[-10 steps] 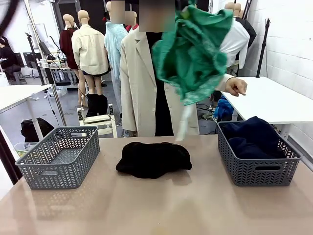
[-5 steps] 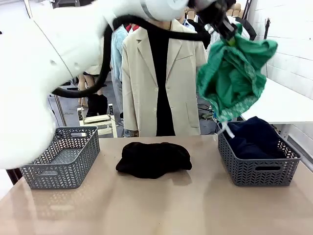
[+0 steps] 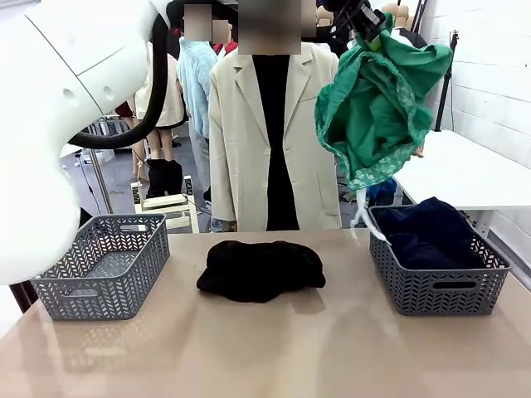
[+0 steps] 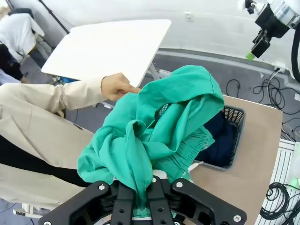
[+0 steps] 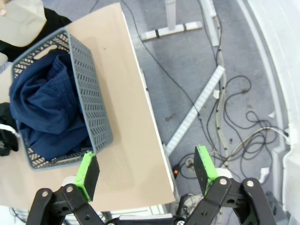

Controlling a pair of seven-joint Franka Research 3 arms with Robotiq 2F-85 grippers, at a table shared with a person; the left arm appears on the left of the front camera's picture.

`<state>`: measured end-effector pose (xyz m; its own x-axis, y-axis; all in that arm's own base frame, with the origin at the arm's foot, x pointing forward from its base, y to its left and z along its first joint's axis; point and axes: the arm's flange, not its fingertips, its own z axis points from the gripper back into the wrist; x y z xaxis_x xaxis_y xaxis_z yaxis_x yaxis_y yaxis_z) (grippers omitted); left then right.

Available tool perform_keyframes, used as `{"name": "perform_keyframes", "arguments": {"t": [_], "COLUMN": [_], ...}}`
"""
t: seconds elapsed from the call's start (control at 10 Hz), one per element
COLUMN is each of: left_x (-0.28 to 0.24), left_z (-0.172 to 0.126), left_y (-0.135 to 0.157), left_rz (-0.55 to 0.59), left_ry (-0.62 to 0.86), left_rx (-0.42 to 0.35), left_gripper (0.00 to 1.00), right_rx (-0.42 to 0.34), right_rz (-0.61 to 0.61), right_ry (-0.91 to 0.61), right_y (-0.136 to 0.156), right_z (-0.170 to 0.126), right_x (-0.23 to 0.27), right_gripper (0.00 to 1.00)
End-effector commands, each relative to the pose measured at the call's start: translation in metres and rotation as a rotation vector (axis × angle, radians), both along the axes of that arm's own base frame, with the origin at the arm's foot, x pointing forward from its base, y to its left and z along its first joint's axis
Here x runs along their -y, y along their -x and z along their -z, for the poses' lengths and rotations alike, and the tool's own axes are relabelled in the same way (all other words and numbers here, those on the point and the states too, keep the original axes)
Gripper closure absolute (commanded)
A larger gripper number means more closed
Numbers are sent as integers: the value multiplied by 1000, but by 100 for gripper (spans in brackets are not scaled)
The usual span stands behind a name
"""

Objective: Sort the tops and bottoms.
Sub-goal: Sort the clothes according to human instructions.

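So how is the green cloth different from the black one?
The bright green cloth garment hangs bunched in the air from the left gripper; the black cloth garment lies on the tan table. The green one trails a white drawstring; the black one is a plain low mound. Both are soft and crumpled.

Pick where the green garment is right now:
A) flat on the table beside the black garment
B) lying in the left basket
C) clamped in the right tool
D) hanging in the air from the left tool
D: the green garment dangles bunched from the left tool, whose jaws are shut on its cloth, well above the table.
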<state>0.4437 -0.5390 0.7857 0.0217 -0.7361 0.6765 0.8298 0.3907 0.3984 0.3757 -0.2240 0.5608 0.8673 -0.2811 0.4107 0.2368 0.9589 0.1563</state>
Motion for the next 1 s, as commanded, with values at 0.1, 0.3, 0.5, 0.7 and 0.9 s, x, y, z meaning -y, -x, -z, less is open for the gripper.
{"name": "perform_keyframes", "arguments": {"t": [0.1, 0.3, 0.5, 0.7, 0.9], "left_x": [1, 4, 60, 114, 169], "left_z": [4, 6, -4, -13, -12], "left_y": [0, -1, -30, -59, -93], "left_rz": [17, 2, 192, 341, 493], "left_ry": [-4, -6, 15, 16, 37], "left_rx": [5, -4, 131, 198, 199], "left_gripper": [100, 100, 100, 100, 100], "right_rx": [-13, -13, -13, -13, -13], "right_rz": [0, 0, 0, 0, 0], "right_ry": [16, 16, 16, 16, 16], "right_y": [2, 2, 2, 2, 2], "right_z": [0, 0, 0, 0, 0], "right_x": [0, 0, 0, 0, 0], "right_gripper": [0, 0, 0, 0, 0]}}
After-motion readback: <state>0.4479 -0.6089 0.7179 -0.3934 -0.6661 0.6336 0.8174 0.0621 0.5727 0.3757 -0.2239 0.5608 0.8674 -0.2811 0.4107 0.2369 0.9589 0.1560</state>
